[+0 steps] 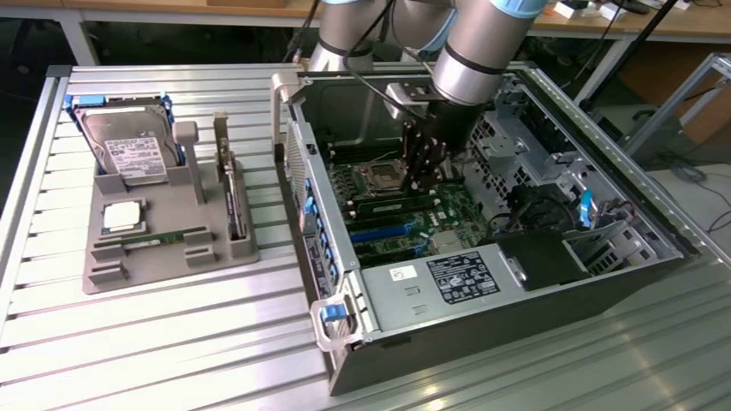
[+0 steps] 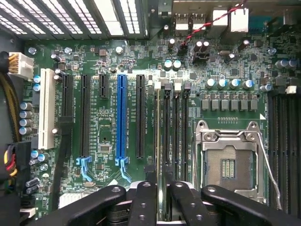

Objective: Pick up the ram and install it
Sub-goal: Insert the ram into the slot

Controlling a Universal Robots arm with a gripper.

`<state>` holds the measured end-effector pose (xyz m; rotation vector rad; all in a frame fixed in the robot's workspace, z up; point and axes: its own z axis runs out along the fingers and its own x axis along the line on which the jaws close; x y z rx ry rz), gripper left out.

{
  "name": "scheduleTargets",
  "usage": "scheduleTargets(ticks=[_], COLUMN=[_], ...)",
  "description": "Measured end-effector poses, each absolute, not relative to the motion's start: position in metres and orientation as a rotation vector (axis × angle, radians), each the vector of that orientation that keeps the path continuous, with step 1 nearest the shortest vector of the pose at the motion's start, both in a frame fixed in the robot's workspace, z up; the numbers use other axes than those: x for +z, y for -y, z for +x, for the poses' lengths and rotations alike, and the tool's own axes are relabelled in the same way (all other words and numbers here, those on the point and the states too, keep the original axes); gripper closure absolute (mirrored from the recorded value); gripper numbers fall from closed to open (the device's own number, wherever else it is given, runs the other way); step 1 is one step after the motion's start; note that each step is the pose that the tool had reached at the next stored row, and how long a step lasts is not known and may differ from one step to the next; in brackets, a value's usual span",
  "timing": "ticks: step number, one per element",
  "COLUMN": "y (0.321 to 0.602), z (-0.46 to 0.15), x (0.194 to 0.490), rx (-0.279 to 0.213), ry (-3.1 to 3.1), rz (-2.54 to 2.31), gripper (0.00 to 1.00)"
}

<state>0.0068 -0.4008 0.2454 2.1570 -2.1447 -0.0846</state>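
Ram [image 2: 160, 141] stands in its motherboard slot; end effector [image 2: 160, 188] fingers slightly apart, straddling it.

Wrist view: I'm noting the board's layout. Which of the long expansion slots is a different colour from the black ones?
The blue slot, standing between two black slots. A white slot sits at the row's far end near the yellow wires.

A robotics lab is showing itself here; an opened computer case [image 1: 491, 214] is lying on a slatted aluminium bench [image 1: 171, 342]; a grey parts fixture [image 1: 171, 231] is sitting beside it.
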Motion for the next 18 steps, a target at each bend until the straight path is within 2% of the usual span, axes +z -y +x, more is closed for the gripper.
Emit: scheduleTargets(ticks=[2, 3, 18], y=[0.398, 0.397, 0.396], z=[0.006, 0.006, 0.076], x=[0.256, 0.262, 0.266], rx=[-0.081, -0.078, -0.093], ry=[2.146, 2.146, 2.135], rz=[2.158, 2.158, 2.147], gripper=[0.82, 0.90, 0.90])
